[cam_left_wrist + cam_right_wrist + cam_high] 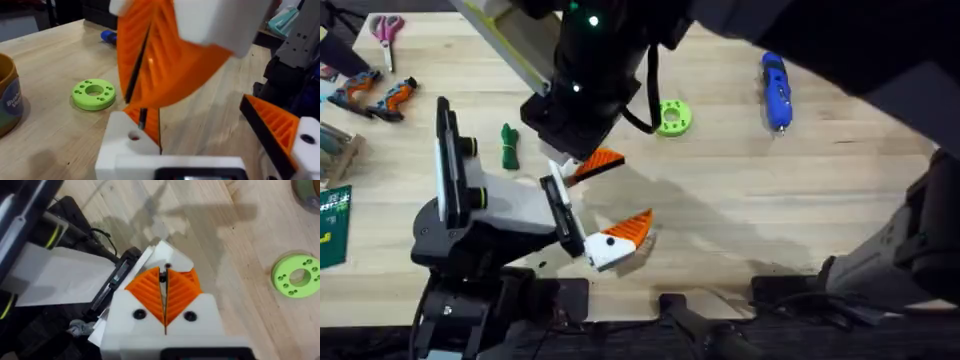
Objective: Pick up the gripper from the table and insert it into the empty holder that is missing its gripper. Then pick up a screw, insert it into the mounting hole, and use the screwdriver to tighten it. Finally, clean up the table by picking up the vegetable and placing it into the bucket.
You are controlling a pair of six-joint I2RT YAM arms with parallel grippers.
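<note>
Left hand [610,215]: open, holding nothing; one finger plain white holder [127,145], the other orange-tipped.
Right hand [165,292]: ribbed orange pads shut on a screw [163,276], over the holder; screw mostly hidden.
Vegetable [509,146]: knobbly green, mid-counter [740,200].
Screwdriver [776,90]: smooth blue, far edge.

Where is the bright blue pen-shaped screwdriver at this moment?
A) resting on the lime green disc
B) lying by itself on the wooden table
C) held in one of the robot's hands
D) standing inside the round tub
B: the bright blue pen-shaped screwdriver lies alone on the wooden table, apart from the lime green disc and untouched.
</note>
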